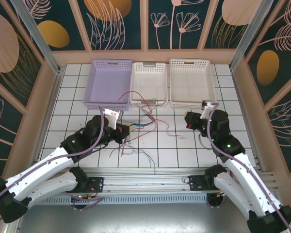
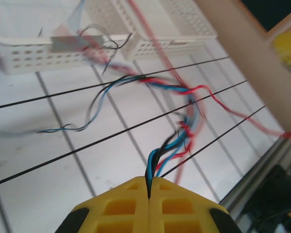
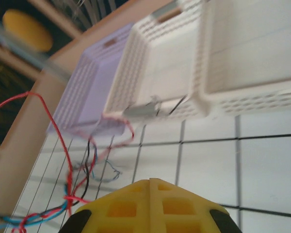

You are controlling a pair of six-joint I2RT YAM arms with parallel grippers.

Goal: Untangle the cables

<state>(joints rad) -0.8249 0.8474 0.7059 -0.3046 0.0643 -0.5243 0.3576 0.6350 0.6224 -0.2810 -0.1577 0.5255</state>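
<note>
Three baskets stand in a row across the upper middle of the top view: one lilac basket (image 1: 109, 82) and two white ones, the middle white basket (image 1: 148, 80) and the right white basket (image 1: 191, 80). The cables (image 1: 143, 121) hang tangled above the tiled surface (image 1: 184, 150) just below the middle white basket. They are red, blue and black, too knotted to count. One red strand arcs up over the corner where the lilac basket meets the middle white basket, and a small grey piece (image 1: 156, 101) sits against that white basket's front wall. There are two pincers. The left pincer (image 1: 124, 130), at the tangle's left edge, is pinching blue, black and red strands. The right pincer (image 1: 188, 120), right of the tangle, is pressed together with nothing visible between its fingers.
</note>
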